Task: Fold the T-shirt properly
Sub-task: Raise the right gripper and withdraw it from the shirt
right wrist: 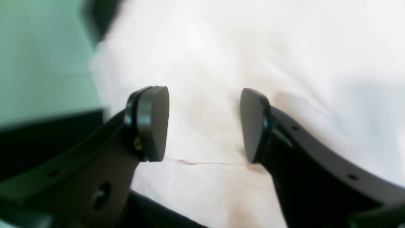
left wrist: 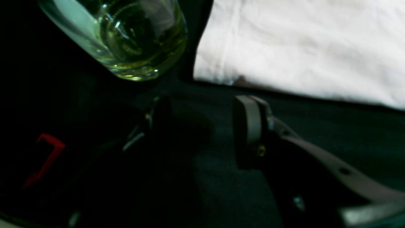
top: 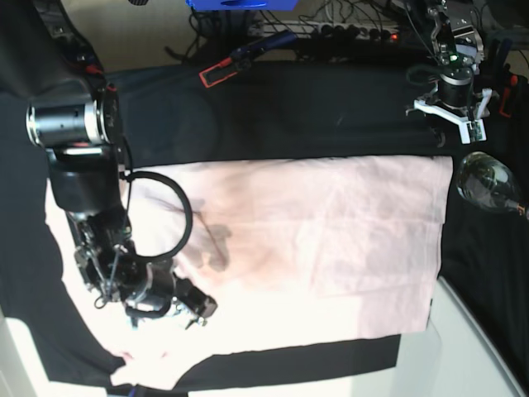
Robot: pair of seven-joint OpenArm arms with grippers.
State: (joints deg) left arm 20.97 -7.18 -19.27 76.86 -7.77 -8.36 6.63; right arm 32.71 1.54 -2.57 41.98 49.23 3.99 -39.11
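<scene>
**T-shirt spread flat, both grippers spread and empty**

In the base view, the right arm occupies the left side of the scene. The right gripper [top: 192, 308] sits low over the T-shirt [top: 331, 248], near the garment's lower left area. In the right wrist view, its jaws stand apart with pale fabric visible in the gap; no cloth is pinched between the pads [right wrist: 155, 123]. A faint seam line runs across the fabric just below the pads.

The T-shirt lies spread on the black table cloth [top: 289, 107], covering the centre of the work surface. The plain pale pink side faces up. A folded layer shows on its right half, and a bunched portion lies at the lower left edge.

At the right of the base view, the left gripper [top: 457, 116] hangs over the black cloth beyond the shirt's upper right corner. In the left wrist view its jaws are spread, with nothing between them. A glass [top: 486, 182] lies tilted just beside the shirt's right edge.
</scene>
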